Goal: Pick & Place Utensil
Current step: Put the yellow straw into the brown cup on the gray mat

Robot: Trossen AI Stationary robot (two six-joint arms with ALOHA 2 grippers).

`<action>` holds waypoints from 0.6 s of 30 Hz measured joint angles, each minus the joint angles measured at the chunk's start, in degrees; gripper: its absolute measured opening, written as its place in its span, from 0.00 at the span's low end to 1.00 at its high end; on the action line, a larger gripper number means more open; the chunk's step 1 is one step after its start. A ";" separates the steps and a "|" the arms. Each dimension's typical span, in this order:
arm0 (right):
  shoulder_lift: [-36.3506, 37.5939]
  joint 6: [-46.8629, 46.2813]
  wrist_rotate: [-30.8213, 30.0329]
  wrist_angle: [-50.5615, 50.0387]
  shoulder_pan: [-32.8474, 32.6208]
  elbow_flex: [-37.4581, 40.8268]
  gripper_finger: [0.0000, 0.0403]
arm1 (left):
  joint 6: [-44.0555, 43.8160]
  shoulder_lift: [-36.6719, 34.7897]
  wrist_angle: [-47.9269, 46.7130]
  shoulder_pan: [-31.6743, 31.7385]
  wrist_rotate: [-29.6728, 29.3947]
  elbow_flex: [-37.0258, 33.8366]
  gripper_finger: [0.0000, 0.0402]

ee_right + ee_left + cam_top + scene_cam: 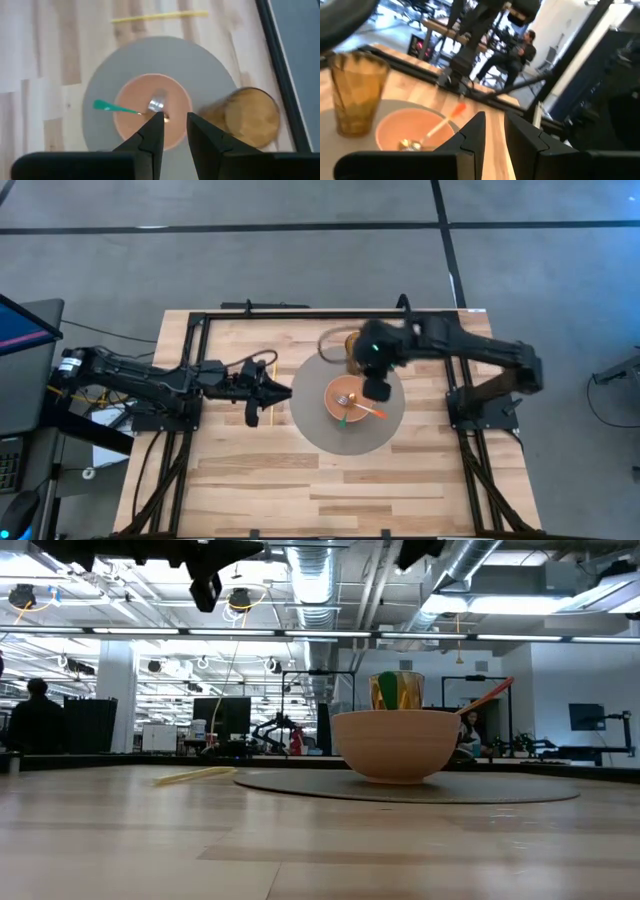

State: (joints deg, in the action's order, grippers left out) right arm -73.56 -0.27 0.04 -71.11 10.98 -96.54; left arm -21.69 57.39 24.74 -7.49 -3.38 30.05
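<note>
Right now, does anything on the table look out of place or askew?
One thing: a yellow utensil lies alone on the bare wood beside the grey mat, under the left gripper. The bowl holds two utensils, and the amber cup stands upright. Nothing spilled.

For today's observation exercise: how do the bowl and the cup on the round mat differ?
The bowl is wide, low, opaque peach; the cup is taller, narrower, translucent amber. The bowl sits at the mat's centre and holds utensils; the cup stands near its edge and appears empty. Both stand upright on the mat.
</note>
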 joint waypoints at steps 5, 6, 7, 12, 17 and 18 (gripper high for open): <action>12.71 -1.30 3.12 10.72 -1.93 17.25 0.19 | -1.49 0.01 -0.05 -4.26 -4.23 -1.12 0.18; 15.63 -2.29 4.35 13.14 -2.23 21.19 0.19 | -1.54 0.02 -0.02 -5.34 -6.56 -1.12 0.18; 18.60 -3.34 5.29 15.64 -2.74 25.27 0.19 | -1.40 0.01 0.22 -6.34 -8.78 -1.12 0.18; 31.07 -6.52 5.49 35.88 -6.09 44.76 0.19 | -0.85 0.02 -0.22 -8.93 -17.66 0.28 0.16; 38.76 -5.33 5.64 54.72 -6.34 59.78 0.19 | 4.93 0.00 -7.81 -8.95 -17.95 7.50 0.08; 39.41 -5.32 5.63 55.82 -6.33 61.51 0.19 | 5.34 0.00 -11.50 -8.81 -18.37 9.60 0.07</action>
State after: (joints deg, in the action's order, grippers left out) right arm -34.15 -5.60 5.67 -15.29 4.64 -35.02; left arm -16.35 57.39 13.24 -16.30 -21.75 39.65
